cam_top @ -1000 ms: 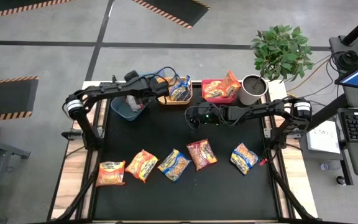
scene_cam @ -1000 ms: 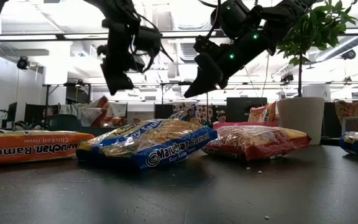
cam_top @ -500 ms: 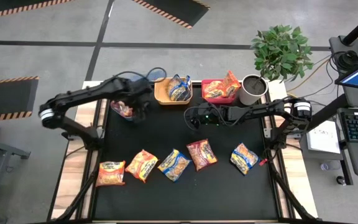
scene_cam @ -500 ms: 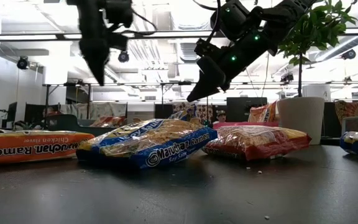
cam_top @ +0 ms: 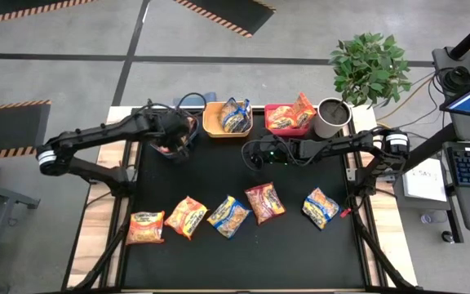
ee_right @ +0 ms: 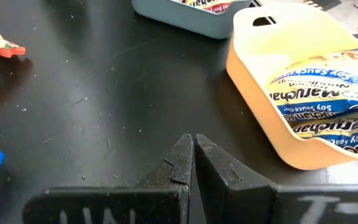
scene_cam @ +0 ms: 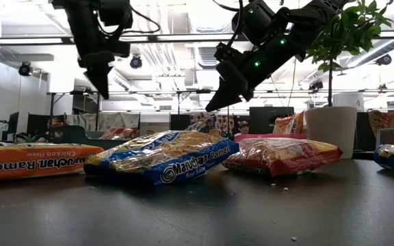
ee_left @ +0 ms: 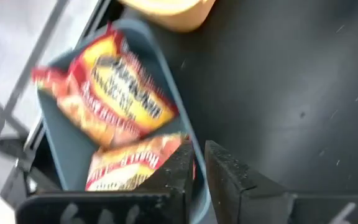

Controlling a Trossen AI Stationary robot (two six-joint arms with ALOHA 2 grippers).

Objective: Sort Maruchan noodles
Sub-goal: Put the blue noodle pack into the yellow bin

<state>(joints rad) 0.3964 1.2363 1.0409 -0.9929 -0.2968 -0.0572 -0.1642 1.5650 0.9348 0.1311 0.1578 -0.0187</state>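
Note:
Five Maruchan noodle packets lie flat in a row near the table's front, from an orange one (cam_top: 145, 227) on the left to a blue-trimmed one (cam_top: 321, 207) on the right. At the far edge stand a blue bin (ee_left: 58, 158) with two red-orange packets (ee_left: 114, 93), a yellow bin (cam_top: 215, 128) with two blue-trimmed packets (ee_right: 328, 106), and a red bin (cam_top: 277, 129) with two orange packets (cam_top: 303, 108). My left gripper (ee_left: 199, 152) hovers shut over the blue bin's right rim, holding nothing. My right gripper (cam_top: 250, 155) hangs shut above the mat in front of the yellow bin.
A grey pot (cam_top: 330, 118) and a green plant (cam_top: 370, 65) stand at the far right corner, beside the red bin. Bare black mat (cam_top: 219, 175) lies between the bins and the row of packets. Wooden strips edge the table on the left and right.
My left gripper has drawn back from beside the yellow bin toward the table's left edge and a little nearer, tipping further downward, and now hangs over the blue bin. In the low view its fingertips, spread a second ago, have shut to one point. The right arm has kept still.

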